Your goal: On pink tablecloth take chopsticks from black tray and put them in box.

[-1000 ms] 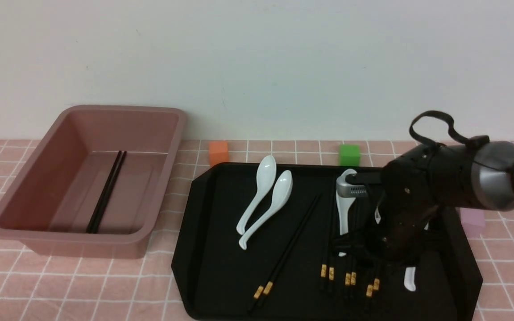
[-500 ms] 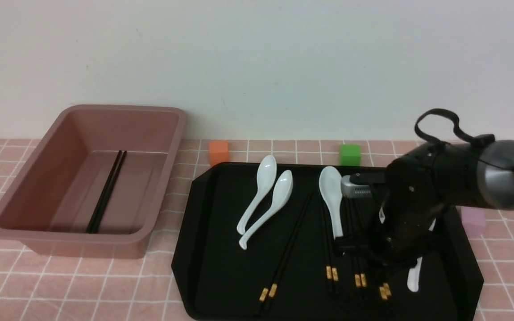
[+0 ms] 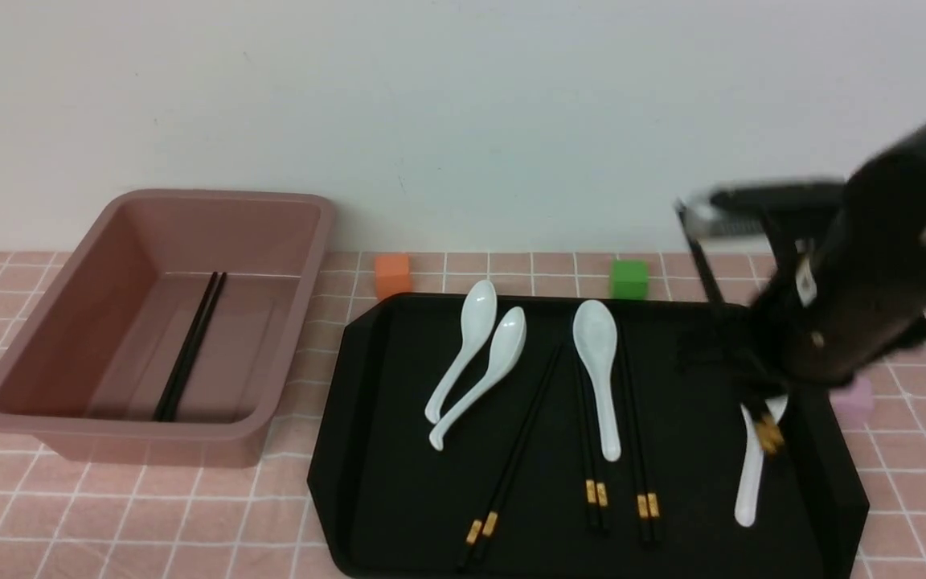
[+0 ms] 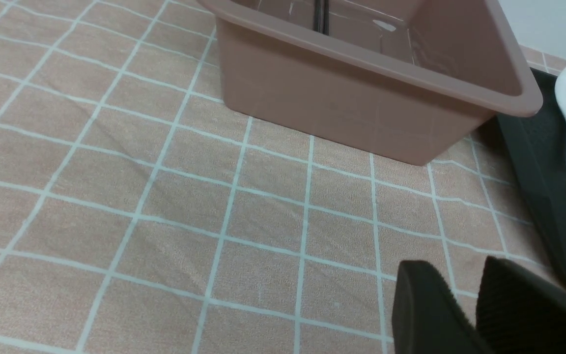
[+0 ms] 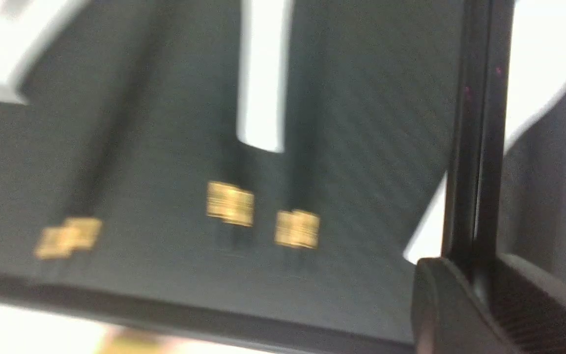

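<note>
Right end effector [image 5: 479, 290] clamps one chopsticks pair [image 5: 474, 147]; three pairs [image 3: 511, 474], four spoons [image 3: 600, 362] on black tray [image 3: 366, 482]

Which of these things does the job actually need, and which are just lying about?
Needed: chopsticks, black tray, box, pink tablecloth.
Lying about: white spoons, orange cube, green cube, pale purple cube.

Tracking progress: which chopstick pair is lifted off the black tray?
The pair pinched in the right tool, tilted above the black tray's right end; the other three pairs lie flat on it.
</note>
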`<state>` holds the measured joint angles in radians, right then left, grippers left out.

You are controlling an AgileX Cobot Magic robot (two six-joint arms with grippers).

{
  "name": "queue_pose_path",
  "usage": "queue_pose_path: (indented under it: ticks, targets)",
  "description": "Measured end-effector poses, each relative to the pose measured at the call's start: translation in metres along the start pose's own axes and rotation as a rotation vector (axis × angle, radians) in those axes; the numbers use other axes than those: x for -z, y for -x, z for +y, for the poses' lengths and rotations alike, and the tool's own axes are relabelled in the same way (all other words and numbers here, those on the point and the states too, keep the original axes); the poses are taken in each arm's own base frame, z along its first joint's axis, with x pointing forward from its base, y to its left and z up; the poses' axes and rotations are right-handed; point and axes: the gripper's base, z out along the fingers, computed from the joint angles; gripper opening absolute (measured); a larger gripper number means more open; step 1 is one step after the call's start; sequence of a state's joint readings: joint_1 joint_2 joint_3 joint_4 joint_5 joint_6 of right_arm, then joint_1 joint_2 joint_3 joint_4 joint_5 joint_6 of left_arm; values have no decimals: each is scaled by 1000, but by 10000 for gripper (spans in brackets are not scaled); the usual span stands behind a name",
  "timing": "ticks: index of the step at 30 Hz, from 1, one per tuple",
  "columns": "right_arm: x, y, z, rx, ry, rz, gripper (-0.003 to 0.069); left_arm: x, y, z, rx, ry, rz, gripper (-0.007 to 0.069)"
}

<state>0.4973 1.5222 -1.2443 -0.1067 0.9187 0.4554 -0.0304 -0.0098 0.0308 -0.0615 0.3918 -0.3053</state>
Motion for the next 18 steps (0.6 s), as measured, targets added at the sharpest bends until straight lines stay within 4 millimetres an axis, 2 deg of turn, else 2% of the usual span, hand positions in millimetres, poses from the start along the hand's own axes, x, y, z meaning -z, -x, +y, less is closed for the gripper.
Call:
queue_pose_path:
  ticks: [1,2,4,7,8,9,10,11,12,13,14,15,16,18]
  targets:
    - [2,1,2,6,7,-5,136,0,0,0,0,0,0,186]
    - [13,8,20,52,66,-43,136,0,0,0,0,0,0,186]
    - [22,18,43,97,135,-82,136,0,0,0,0,0,0,186]
    - [26,35,86,166,235,-129,136,0,0,0,0,0,0,186]
    - [26,36,91,178,242,-132,136,0,0,0,0,0,0,186]
    - [21,46,118,226,293,-147,136,0,0,0,0,0,0,187]
    - [18,49,133,251,319,-149,136,0,0,0,0,0,0,188]
    - [17,50,135,253,323,-151,136,0,0,0,0,0,0,188]
    - [13,57,159,289,371,-163,136,0,0,0,0,0,0,190]
    - [3,57,174,308,388,-151,136,0,0,0,0,0,0,192]
    - [0,58,180,315,396,-150,136,0,0,0,0,0,0,192]
    - [-11,61,201,339,427,-147,136,0,0,0,0,0,0,195]
    - [-14,64,214,348,449,-155,136,0,0,0,0,0,0,196]
    - [-34,66,233,367,460,-146,136,0,0,0,0,0,0,199]
